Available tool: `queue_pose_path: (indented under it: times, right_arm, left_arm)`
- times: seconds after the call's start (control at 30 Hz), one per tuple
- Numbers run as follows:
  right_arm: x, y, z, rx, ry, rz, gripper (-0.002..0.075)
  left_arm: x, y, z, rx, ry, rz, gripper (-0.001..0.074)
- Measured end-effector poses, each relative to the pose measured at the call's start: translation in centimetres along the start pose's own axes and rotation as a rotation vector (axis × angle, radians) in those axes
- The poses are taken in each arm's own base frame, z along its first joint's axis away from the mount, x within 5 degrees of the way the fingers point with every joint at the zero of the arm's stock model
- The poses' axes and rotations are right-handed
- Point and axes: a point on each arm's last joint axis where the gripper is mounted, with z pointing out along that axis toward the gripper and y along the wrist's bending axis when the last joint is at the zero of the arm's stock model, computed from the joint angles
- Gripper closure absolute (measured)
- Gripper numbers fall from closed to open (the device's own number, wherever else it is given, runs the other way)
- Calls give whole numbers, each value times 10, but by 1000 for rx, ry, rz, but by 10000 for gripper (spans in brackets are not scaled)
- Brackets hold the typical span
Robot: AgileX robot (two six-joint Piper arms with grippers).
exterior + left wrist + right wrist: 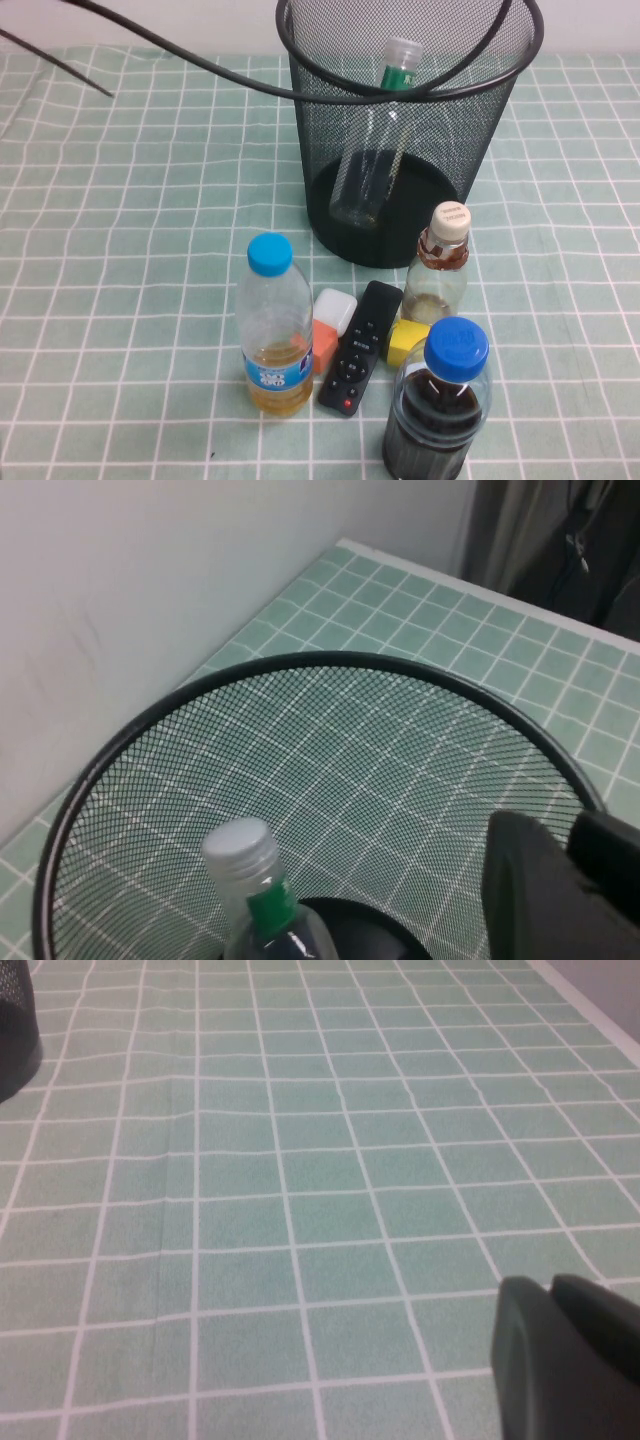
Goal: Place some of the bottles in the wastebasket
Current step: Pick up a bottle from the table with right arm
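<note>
Green checked tablecloth [120,250] — white wall [150,600] behind.

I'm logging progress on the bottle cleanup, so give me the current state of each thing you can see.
White-capped bottle: in the wastebasket, leaning, capped.
Cream-capped bottle: upright on table, capped.
Yellow-liquid bottle: upright, capped.
Dark-liquid bottle: upright, capped.
Wastebasket: upright.
Left claw: above wastebasket, holding nothing.
Right claw: shut, over bare tablecloth.

A tall black wire-mesh wastebasket [405,140] is seen holding a clear, white-capped, green-labelled plastic bottle [378,135], tilted inside. A smaller cream-capped clear bottle [438,266] is stood just beside its base.
</note>
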Motion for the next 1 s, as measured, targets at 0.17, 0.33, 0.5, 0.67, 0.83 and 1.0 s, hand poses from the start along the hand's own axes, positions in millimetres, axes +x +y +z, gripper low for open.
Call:
queue_pose_path:
  times: [0.17, 0.33, 0.5, 0.67, 0.83, 1.0]
  right_arm:
    - [0, 0, 0, 0, 0, 0, 733]
    - [0, 0, 0, 0, 0, 0, 733]
    - [0, 0, 0, 0, 0, 0, 733]
    - [0, 0, 0, 0, 0, 0, 733]
    - [0, 0, 0, 0, 0, 0, 733]
    - [0, 0, 0, 0, 0, 0, 733]
  left_arm:
    - [-24, -27, -74, -66, -10, 101, 724]
    - [-27, -60, -157, -190, -50, 175, 734]
    - [3, -95, -229, -333, -128, 222, 736]
    - [77, -123, -254, -369, -153, 180, 736]
    - [161, -144, -260, -447, -299, 150, 736]
    - [227, -159, -264, -493, -439, 92, 736]
